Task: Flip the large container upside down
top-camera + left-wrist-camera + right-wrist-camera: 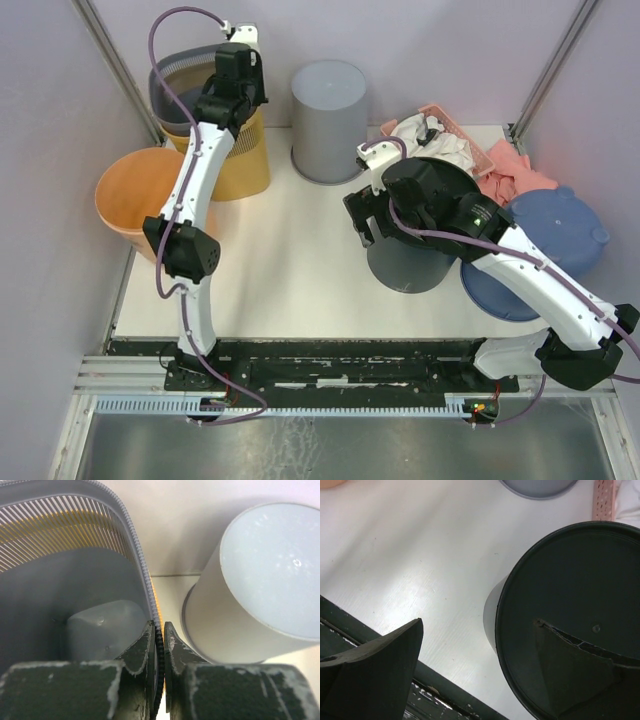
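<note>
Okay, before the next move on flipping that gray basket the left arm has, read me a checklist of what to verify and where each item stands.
1. Left gripper grip: ok, its fingers are shut on the rim of the gray slatted basket.
2. Basket free to lift: not ok, it sits nested in the yellow basket.
3. Basket empty: cannot tell, a pale shape shows at its bottom.
4. Swing room: cannot tell, the light gray cylinder stands close beside it.
5. Right gripper out of it: ok, open at the edge of the dark bin, gripping nothing.
</note>
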